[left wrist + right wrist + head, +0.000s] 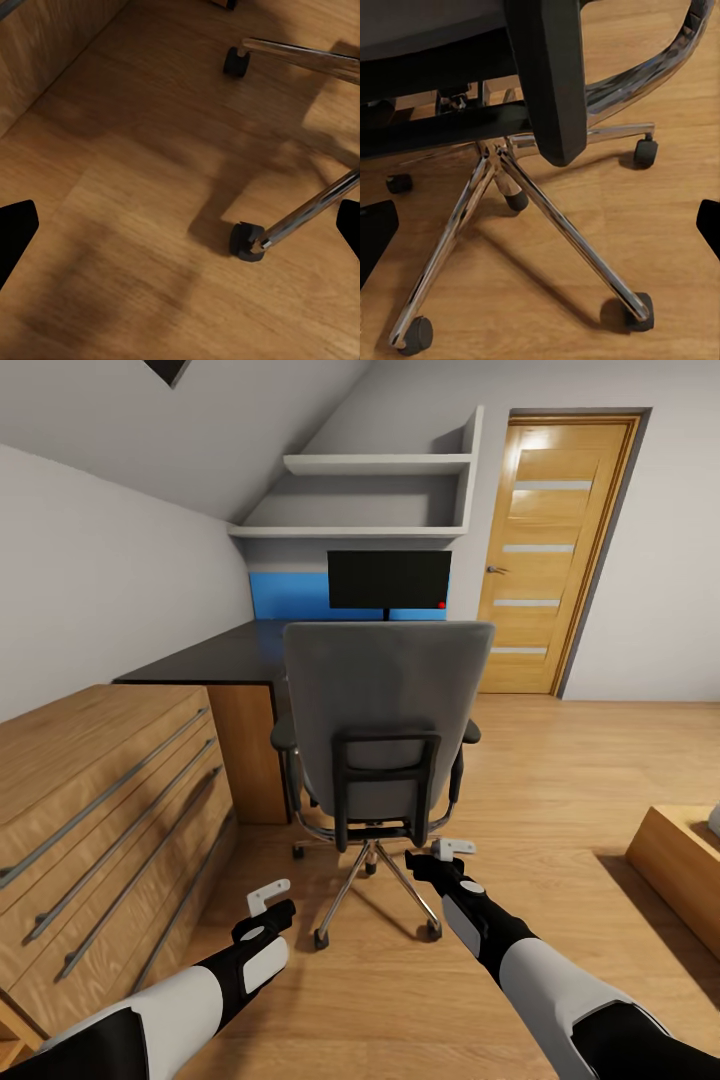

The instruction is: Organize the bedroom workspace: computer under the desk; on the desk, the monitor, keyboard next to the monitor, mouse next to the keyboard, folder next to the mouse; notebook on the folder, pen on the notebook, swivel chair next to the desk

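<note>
Left gripper (268, 901) and right gripper (447, 851) gape empty behind swivel chair (385, 710); monitor (389, 580) unlabelled.

Swivel chair (385, 730) before desk (215, 660); monitor (389, 580) on desk behind it; drawer chest (95, 800) left.

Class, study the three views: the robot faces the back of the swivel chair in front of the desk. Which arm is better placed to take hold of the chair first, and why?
Probably the right. The right gripper hovers open just behind the swivel chair, close to its black back frame; the left gripper hangs lower, over bare floor beside the chair's castors.
</note>
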Robot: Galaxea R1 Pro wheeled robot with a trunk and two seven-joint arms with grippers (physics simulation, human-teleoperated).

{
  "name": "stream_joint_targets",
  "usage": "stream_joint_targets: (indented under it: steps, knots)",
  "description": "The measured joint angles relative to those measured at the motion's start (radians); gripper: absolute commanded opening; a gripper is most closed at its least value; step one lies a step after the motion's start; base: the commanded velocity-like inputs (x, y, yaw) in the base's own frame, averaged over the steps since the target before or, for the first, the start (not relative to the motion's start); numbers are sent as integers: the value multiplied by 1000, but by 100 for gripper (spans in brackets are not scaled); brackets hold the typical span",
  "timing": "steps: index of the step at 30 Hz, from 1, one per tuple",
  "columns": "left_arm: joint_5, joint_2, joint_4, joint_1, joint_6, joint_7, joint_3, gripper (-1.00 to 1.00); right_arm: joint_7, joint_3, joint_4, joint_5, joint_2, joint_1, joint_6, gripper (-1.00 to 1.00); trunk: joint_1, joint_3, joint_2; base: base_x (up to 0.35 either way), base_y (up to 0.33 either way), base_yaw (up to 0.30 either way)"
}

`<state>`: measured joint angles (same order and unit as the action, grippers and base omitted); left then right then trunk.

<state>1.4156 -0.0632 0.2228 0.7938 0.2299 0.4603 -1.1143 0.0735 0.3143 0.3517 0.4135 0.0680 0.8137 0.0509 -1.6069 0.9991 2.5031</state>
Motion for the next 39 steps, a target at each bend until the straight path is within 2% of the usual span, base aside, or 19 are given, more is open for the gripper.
stream_joint_targets:
  steps: [7,25,26,28,32,33,35,36,39]
  knots:
    - [0,0,0,0,0,1,0,100,0,-1,-1,0,0,0,0,100,0,-6,0,0,0,-189]
    - [-7,-20,7,0,2,-1,-3,100,-1,-1,-2,-2,-1,0,0,100,0,-7,0,0,0,-9]
    - [-8,-40,9,0,1,2,-5,100,-4,-1,-3,-8,-6,-1,3,100,-1,-3,0,0,0,0]
    - [-9,-61,9,0,0,4,-14,100,-4,-1,-7,-9,-7,-1,22,100,-1,5,1,0,0,0]
    - [-11,-78,14,0,-2,4,-31,100,-4,2,-36,-16,-8,-2,70,100,-3,20,2,0,0,0]
    - [-13,-88,32,-1,-3,6,-34,100,-4,7,-52,-40,-6,-2,95,100,-4,24,2,0,0,0]
    - [-14,-90,45,0,-3,6,-34,100,-3,9,-59,-59,-6,-2,103,100,-5,32,2,0,0,0]
    - [-14,-91,56,-1,-4,6,-35,100,-3,10,-66,-80,-5,-2,110,100,-5,36,2,0,0,0]
    - [-14,-90,63,-1,-3,5,-34,100,-1,11,-70,-96,-4,-2,115,100,-6,47,3,0,0,0]
